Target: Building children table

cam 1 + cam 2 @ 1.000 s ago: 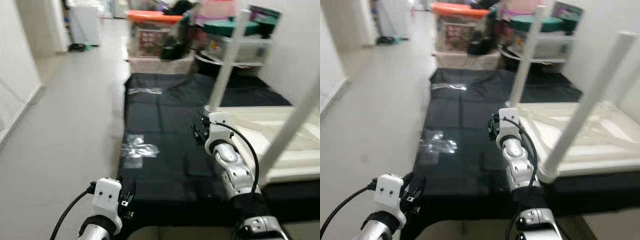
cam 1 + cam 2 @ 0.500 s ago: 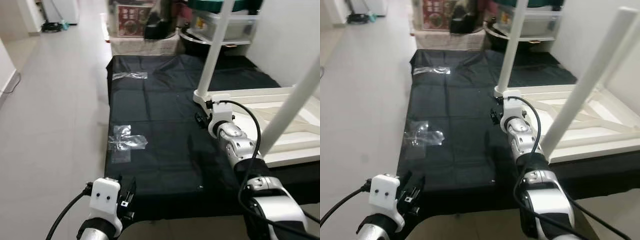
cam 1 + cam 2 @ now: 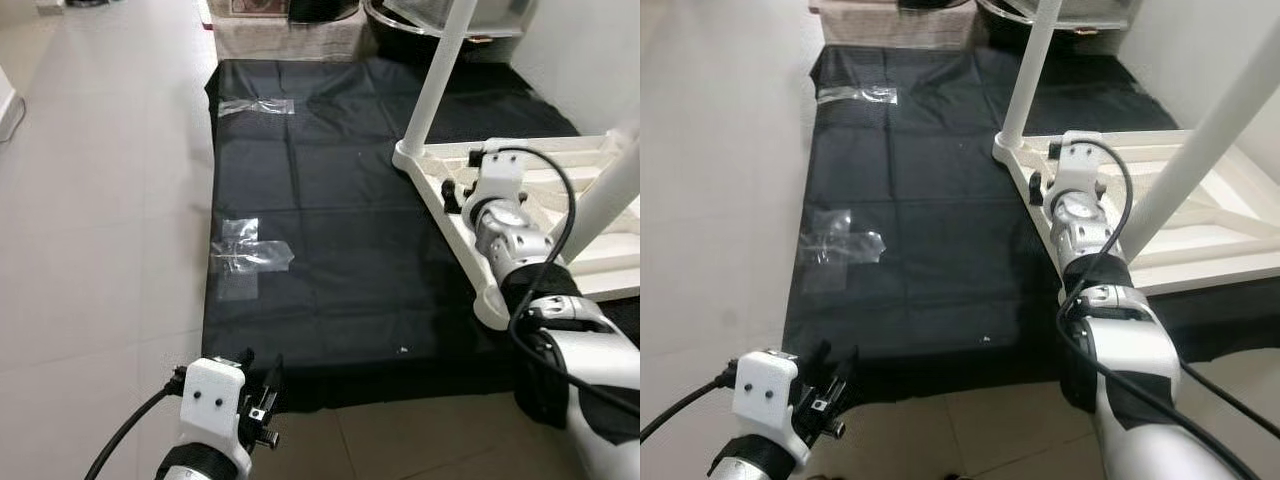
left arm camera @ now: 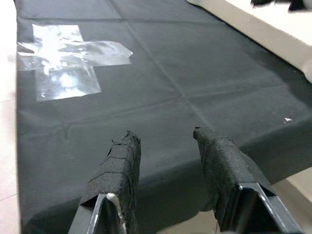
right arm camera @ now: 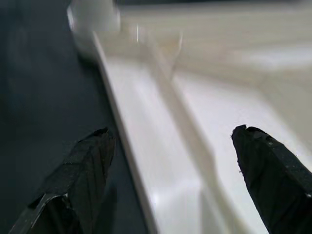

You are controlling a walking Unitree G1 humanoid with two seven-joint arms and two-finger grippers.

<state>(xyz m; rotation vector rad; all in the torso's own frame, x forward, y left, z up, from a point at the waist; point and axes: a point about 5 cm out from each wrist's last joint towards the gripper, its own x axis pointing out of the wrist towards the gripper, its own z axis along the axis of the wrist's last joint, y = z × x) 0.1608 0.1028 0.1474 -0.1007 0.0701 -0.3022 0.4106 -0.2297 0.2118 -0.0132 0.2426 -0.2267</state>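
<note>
While the right tool (image 5: 170, 165) hung spread wide over the frame rail of the upturned children table (image 3: 1110, 215) on the black mat (image 3: 330, 230), the left tool (image 4: 168, 161) hovered parted near the mat's edge. Judged rigid, light; grip rail or leg (image 3: 432, 75). Since earlier, the right tool moved from beside the frame to over it.

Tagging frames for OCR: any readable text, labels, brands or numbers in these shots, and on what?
None readable.
The white upturned table, its legs and the black floor sheet are plain.
The clear tape patches carry no print.
The left gripper and right gripper housings show no legible marking.
The boxes at the far edge are cropped too far to read.
</note>
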